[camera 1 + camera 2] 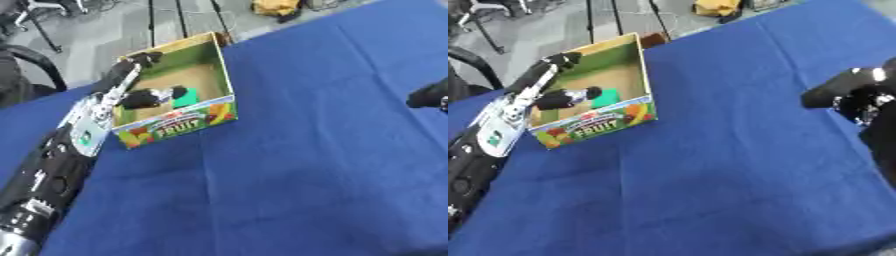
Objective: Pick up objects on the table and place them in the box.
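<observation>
While the left hand [131, 80] hovers over the fruit box [175, 122] with fingers relaxed above a teal object [185, 98] lying inside, the placing step looks finished, so withdrawal comes next; the right hand [842, 92] appears open, holding nothing.

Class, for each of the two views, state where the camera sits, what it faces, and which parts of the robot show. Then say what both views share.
Left eye view: in the head, looking down at the blue table; left hand reaches into the fruit box, right hand barely shows.
Right eye view: beside it, same aim; right hand shows more fully.
Shared: box, green object, table, both arms.
</observation>
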`<state>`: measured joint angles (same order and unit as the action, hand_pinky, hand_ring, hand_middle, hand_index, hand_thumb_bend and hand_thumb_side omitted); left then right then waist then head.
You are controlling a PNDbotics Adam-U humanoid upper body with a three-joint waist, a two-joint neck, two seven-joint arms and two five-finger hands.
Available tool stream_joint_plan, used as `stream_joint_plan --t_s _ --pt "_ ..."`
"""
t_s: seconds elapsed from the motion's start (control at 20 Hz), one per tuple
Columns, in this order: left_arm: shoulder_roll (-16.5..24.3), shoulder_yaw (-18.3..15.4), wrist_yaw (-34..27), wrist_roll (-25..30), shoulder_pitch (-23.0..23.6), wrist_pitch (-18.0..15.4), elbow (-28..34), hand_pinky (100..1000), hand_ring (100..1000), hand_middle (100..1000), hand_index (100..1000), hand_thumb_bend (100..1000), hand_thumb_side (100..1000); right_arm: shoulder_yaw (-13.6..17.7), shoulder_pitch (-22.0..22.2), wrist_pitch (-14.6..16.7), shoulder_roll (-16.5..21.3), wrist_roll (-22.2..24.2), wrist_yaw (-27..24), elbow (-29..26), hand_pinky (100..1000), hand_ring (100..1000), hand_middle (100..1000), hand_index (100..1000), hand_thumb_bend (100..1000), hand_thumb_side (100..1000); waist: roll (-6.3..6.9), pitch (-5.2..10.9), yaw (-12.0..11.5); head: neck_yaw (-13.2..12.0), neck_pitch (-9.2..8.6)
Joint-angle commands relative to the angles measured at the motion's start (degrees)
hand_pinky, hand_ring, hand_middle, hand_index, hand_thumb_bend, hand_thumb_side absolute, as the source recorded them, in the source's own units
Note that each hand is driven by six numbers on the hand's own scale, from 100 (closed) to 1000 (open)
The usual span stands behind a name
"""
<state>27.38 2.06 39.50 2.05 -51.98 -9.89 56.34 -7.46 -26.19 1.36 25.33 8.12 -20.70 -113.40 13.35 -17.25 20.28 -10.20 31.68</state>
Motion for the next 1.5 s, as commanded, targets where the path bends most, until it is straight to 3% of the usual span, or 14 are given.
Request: stream_joint_plan --t_s 0.05,0.15,0.2,0.3,0.5,0.7,0.9,1.05,1.1,1.15,1.2,1.5 --pt "1.52 0.11 -1.39 -1.71 0.16 -1.30 4.42 876 860 826 943 1000 918 0.38 -0.20 0.08 0.34 -0.15 0.19 -1.19 722 678 550 608 100 905 -1.41 1.39 -1.04 -0.03 0.13" --pt "1.01 1.06 -4.53 -3.02 1.59 -2.28 9.17 837 816 781 905 958 893 0.60 0.28 0.05 0.22 -0.38 0.20 -1.19 722 678 550 608 100 905 -1.99 1.61 -2.63 0.36 0.43" --pt "0.93 1.61 -6.39 -3.37 2.34 -2.41 11.57 817 789 748 876 840 859 0.71 0.52 0.03 0.18 -0.49 0.22 -1.19 722 678 550 608 100 904 -2.23 1.73 -3.33 0.54 0.59" --pt "0.57 2.54 -11.37 -3.76 4.33 -2.41 17.68 798 764 714 855 781 836 1.02 1.18 -0.08 0.06 -0.85 0.30 -1.19 722 678 550 608 100 904 -2.83 2.09 -5.14 1.07 1.02" --pt "0.33 2.63 -23.57 -3.52 9.91 -1.50 30.90 763 721 652 814 738 789 1.49 2.29 -0.19 -0.11 -1.40 0.38 -1.19 722 678 550 609 100 901 -3.93 2.91 -8.10 2.01 2.03" --pt "-0.60 0.01 -36.68 -3.41 17.79 -0.61 43.18 739 695 623 792 732 764 1.93 3.21 -0.20 0.04 -1.91 0.40 -1.19 723 678 550 609 100 891 -4.92 3.64 -10.54 3.23 3.06" --pt "-2.49 -3.17 -43.56 -2.89 26.64 0.05 52.07 737 695 625 794 714 779 2.29 3.98 -0.15 0.45 -2.32 0.52 -1.19 723 678 550 609 100 897 -5.54 4.19 -12.72 4.08 4.16" --pt "-3.51 -4.66 -44.21 -2.19 32.94 0.60 55.01 737 694 623 794 676 819 2.54 4.50 -0.17 0.62 -2.64 0.65 -1.19 723 678 550 609 100 896 -5.84 4.60 -14.09 4.77 5.04" --pt "-3.91 -4.92 -44.09 -2.04 34.38 0.98 55.21 737 693 623 795 674 822 2.56 4.62 -0.18 0.64 -2.69 0.66 -1.19 723 678 549 609 100 831 -5.92 4.68 -14.40 4.95 5.26" --pt "-4.49 -5.14 -43.92 -1.92 35.54 1.41 55.23 737 693 621 793 668 839 2.58 4.72 -0.19 0.61 -2.71 0.67 -1.19 723 678 550 609 100 896 -6.07 4.73 -14.69 5.19 5.45" --pt "-5.15 -5.31 -43.77 -1.82 36.48 1.54 55.19 737 693 621 793 667 844 2.60 4.80 -0.20 0.57 -2.73 0.68 -1.19 723 678 550 609 100 896 -6.19 4.76 -14.90 5.34 5.56" --pt "-8.83 -5.71 -43.53 -1.58 37.13 2.43 53.12 735 690 617 789 652 870 2.68 4.82 -0.06 0.40 -2.80 0.76 -1.19 723 678 550 608 100 896 -7.17 4.54 -15.55 5.73 5.78"
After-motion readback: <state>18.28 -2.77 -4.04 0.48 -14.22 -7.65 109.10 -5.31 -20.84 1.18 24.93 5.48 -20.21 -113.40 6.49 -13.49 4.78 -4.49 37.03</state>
